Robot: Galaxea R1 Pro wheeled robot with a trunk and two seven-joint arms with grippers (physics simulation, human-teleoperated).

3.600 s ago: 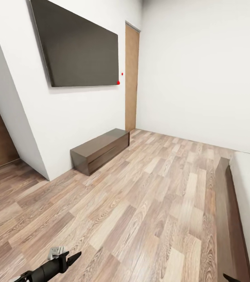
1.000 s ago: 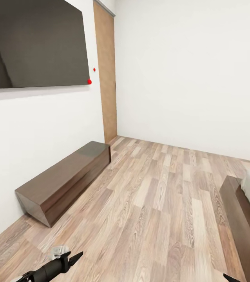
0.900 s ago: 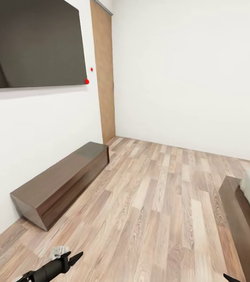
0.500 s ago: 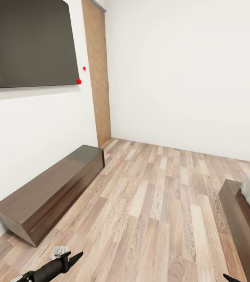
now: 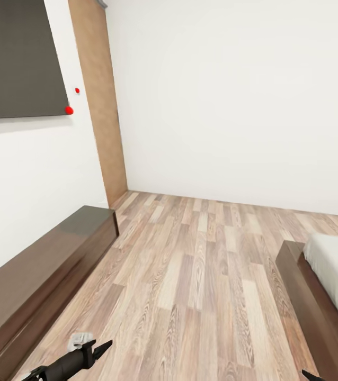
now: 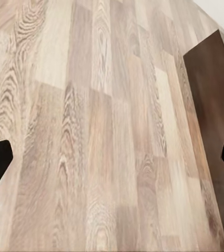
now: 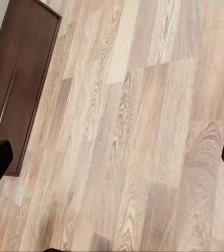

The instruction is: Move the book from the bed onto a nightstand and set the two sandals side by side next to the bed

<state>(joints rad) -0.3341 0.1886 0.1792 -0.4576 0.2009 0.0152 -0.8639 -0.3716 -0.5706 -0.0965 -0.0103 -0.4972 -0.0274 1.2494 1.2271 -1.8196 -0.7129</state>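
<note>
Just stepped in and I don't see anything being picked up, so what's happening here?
Nothing is being handled right now. The robot is on the wood-plank floor of the bedroom, and both grippers, left and right, are open and empty over bare floor. A long low dark-wood cabinet runs along the wall under a dark screen, and a corner of the bed shows at the right.

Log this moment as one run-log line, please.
phase: driving | left gripper: open, empty | right gripper: open, empty | bed: right

Both pincers (image 6: 112, 157) (image 7: 112, 157) hang low, fingers spread wide.
</note>
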